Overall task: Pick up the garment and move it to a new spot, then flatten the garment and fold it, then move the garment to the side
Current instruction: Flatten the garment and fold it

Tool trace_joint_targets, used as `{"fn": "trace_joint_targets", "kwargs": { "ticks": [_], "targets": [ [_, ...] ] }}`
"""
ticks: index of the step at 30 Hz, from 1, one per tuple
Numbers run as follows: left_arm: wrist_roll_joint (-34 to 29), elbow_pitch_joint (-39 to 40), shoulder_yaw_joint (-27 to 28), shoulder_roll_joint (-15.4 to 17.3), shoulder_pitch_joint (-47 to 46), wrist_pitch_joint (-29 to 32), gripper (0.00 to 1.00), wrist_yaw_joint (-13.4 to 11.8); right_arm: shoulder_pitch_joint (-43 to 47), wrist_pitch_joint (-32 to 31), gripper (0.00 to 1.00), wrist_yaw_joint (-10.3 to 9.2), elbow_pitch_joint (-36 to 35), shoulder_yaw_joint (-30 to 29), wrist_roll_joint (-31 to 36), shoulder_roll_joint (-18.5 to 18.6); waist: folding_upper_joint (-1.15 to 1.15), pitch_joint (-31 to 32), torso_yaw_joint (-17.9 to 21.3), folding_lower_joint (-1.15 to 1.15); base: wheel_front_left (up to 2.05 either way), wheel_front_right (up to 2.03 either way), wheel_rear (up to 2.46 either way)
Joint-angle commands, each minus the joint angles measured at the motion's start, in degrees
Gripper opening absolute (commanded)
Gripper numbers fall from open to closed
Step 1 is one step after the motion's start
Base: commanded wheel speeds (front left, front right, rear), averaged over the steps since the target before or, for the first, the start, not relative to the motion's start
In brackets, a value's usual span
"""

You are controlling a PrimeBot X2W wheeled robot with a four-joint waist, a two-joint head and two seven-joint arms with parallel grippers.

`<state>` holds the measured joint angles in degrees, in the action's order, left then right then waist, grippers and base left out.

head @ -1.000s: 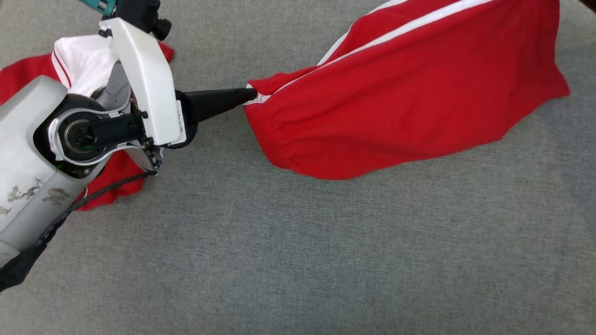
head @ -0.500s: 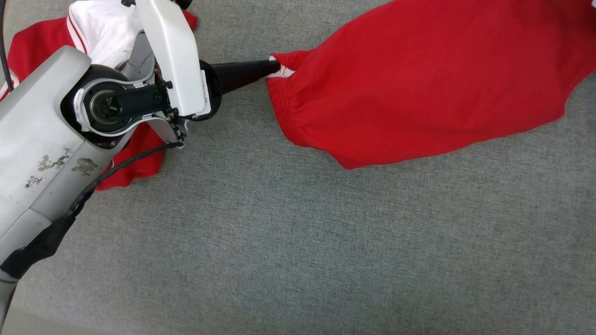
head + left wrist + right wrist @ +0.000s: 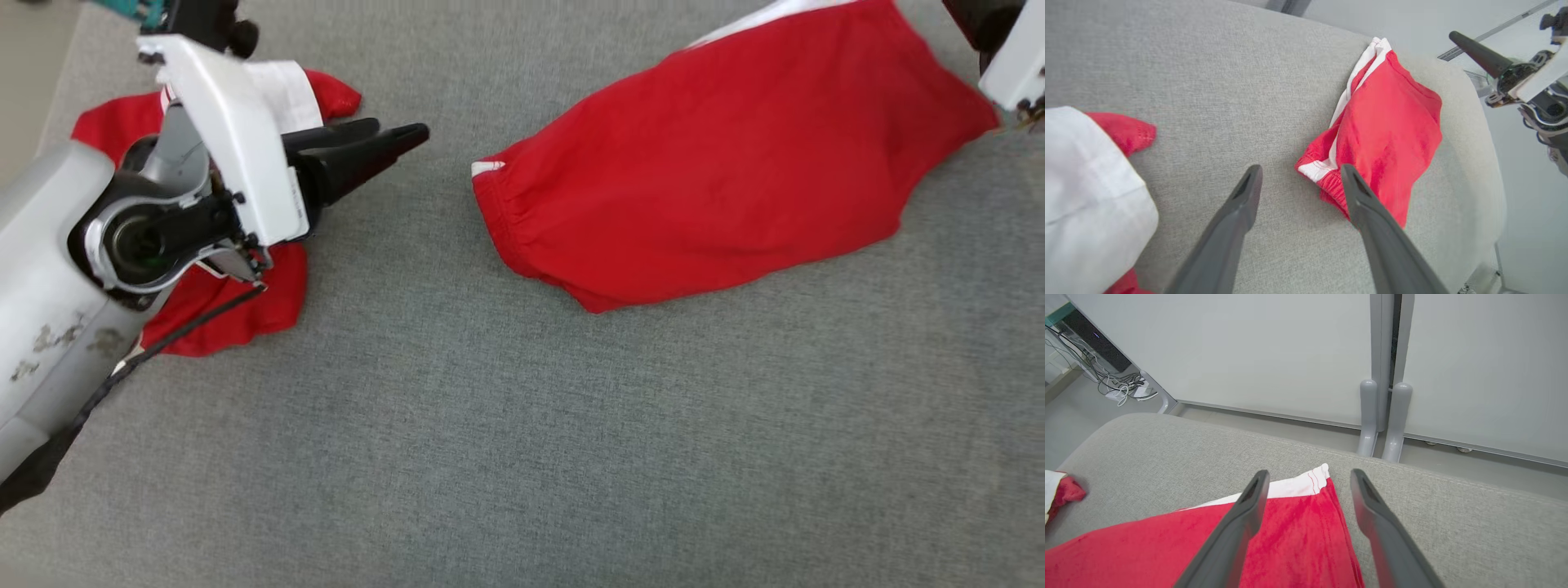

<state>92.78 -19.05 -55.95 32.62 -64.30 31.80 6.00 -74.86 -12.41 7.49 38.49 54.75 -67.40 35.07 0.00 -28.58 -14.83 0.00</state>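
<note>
The garment (image 3: 718,163) is a red pair of shorts with white side stripes, lying loosely spread on the grey padded surface (image 3: 522,425). Its elastic waistband points left. My left gripper (image 3: 397,131) is open and empty, a short way left of the waistband. In the left wrist view its fingers (image 3: 1301,169) straddle the waistband corner of the garment (image 3: 1392,134) from above, without touching. My right gripper (image 3: 1309,473) is open above the far white-hemmed end of the garment (image 3: 1298,539). Its white wrist (image 3: 1012,65) shows at the top right.
A second red and white cloth (image 3: 245,310) lies bunched under my left arm. The padded surface ends in a rounded edge (image 3: 1412,465), with grey wall panels (image 3: 1290,347) and floor cables (image 3: 1122,384) beyond. Open grey surface runs along the near side.
Both grippers have opened and let go of the garment, which has dropped flat onto the surface. My left gripper has drawn back to the left, away from the waistband.
</note>
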Motion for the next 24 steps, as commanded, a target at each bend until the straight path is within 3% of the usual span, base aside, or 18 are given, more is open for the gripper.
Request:
{"fn": "trace_joint_targets", "kwargs": {
  "ticks": [1, 7, 11, 15, 20, 24],
  "targets": [
    [-1.5, 0.8, 0.3, 1.2, 1.2, -2.2, 1.00, 0.3, 1.9, 2.4, 1.00, 0.01, 0.6, 0.1, -0.6, 0.3, 0.00, 2.6, 0.9, 0.00, 0.00, 0.00, 0.00],
    [-11.8, 6.7, 0.9, 4.0, 6.5, -17.9, 1.00, -3.0, 6.9, 9.8, 1.00, 0.01, 4.0, 0.6, -2.0, 0.5, 0.00, 5.2, 0.4, 0.00, 0.00, 0.00, 0.00],
    [-20.9, 12.0, 1.0, 4.0, 11.2, -31.4, 1.00, -9.1, 8.4, 12.2, 1.00, 0.01, 7.5, 0.7, -3.1, 0.6, 0.00, 4.8, -1.4, 0.00, 0.00, 0.00, 0.00],
    [-26.2, 16.6, 1.3, 1.8, 17.1, -42.6, 1.00, -14.8, 9.3, 11.4, 1.00, 0.01, 10.3, 1.0, -5.1, 0.4, 0.00, 4.2, -3.7, 0.00, 0.00, 0.00, 0.00],
    [-30.1, 19.8, 4.6, -2.4, 25.3, -46.9, 1.00, -18.4, 10.2, 8.5, 1.00, 0.01, 13.6, 1.5, -7.9, 0.4, 0.00, 3.8, -6.5, 0.00, 0.00, 0.00, 0.00],
    [-33.0, 21.5, 10.8, -7.5, 33.2, -47.0, 1.00, -17.3, 10.7, 5.2, 1.00, 0.01, 15.6, 1.4, -10.3, 0.0, 0.00, 3.6, -8.2, 0.00, 0.00, 0.00, 0.00]
  ]
}}
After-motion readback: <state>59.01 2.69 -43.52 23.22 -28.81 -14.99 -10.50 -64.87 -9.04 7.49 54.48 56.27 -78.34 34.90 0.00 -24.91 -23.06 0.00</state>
